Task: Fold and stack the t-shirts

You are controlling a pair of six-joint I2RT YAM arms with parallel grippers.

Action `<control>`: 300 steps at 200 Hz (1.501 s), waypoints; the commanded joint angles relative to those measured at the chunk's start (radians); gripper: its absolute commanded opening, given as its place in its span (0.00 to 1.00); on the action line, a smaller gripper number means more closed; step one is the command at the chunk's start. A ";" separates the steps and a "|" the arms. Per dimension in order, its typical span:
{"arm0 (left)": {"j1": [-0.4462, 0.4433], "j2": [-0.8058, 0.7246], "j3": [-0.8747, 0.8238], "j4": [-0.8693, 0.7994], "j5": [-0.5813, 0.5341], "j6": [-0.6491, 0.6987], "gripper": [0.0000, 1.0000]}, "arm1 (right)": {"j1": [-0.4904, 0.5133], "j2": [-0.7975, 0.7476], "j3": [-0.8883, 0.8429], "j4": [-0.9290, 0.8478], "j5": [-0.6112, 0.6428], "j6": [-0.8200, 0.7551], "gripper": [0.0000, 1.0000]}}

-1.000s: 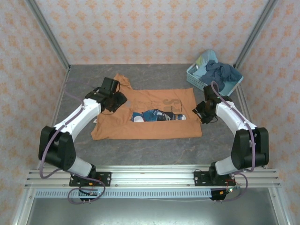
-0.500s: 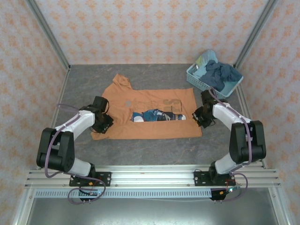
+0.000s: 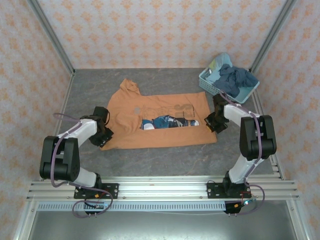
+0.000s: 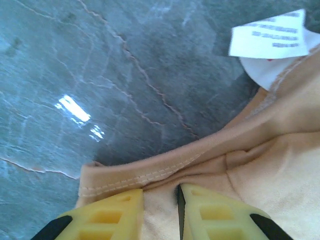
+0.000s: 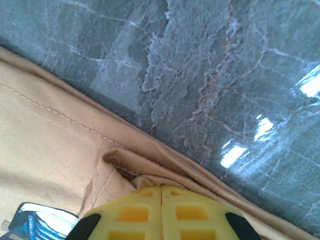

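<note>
Left pincer (image 4: 161, 192), right pincer (image 5: 161, 189) lowered (t-shirt (image 3: 150, 137) edges)

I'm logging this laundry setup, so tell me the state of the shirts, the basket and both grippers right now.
Orange shirt: spread out on the table, print up, pinched at the right end.
Blue shirts: bunched up in the basket, unfolded.
Basket: upright, holding the blue shirts.
Left gripper: jaws partly open at the orange shirt's left edge.
Right gripper: jaws shut on the orange shirt's right edge.
</note>
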 commanded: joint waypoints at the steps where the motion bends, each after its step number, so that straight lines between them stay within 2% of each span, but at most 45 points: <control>1: 0.007 0.002 0.038 -0.089 -0.069 0.043 0.24 | -0.003 -0.066 -0.011 -0.078 0.081 -0.056 0.09; 29: -0.017 -0.143 0.076 -0.148 -0.057 -0.008 0.27 | 0.034 -0.200 -0.021 -0.133 0.127 -0.104 0.18; 46: -0.051 -0.182 0.087 -0.126 -0.043 -0.048 0.29 | 0.063 -0.249 -0.055 -0.137 0.129 -0.119 0.19; 86: -0.097 -0.007 0.145 -0.030 0.030 -0.113 0.29 | 0.104 -0.234 -0.138 -0.057 0.053 -0.103 0.19; 116: -0.111 0.120 0.188 -0.008 0.025 -0.112 0.28 | 0.115 -0.141 -0.132 -0.040 0.028 -0.101 0.19; 142: -0.116 0.161 0.162 -0.033 -0.009 -0.095 0.26 | 0.132 -0.077 -0.135 -0.070 0.024 -0.102 0.18; 176: -0.116 0.097 0.050 -0.068 -0.050 -0.074 0.26 | 0.175 -0.063 -0.198 -0.144 0.020 -0.087 0.19; 246: -0.099 -0.071 -0.068 -0.149 -0.088 -0.029 0.27 | 0.202 -0.198 -0.357 -0.198 -0.113 0.007 0.21; 261: -0.090 -0.094 -0.023 -0.161 -0.090 -0.020 0.27 | 0.202 -0.237 -0.339 -0.202 -0.121 0.028 0.22; 278: -0.088 -0.101 0.088 -0.164 -0.089 -0.011 0.31 | 0.202 -0.305 -0.273 -0.193 -0.077 0.034 0.26; 300: -0.071 -0.010 0.298 -0.144 -0.076 -0.008 0.39 | 0.202 -0.331 -0.131 -0.168 0.001 -0.008 0.33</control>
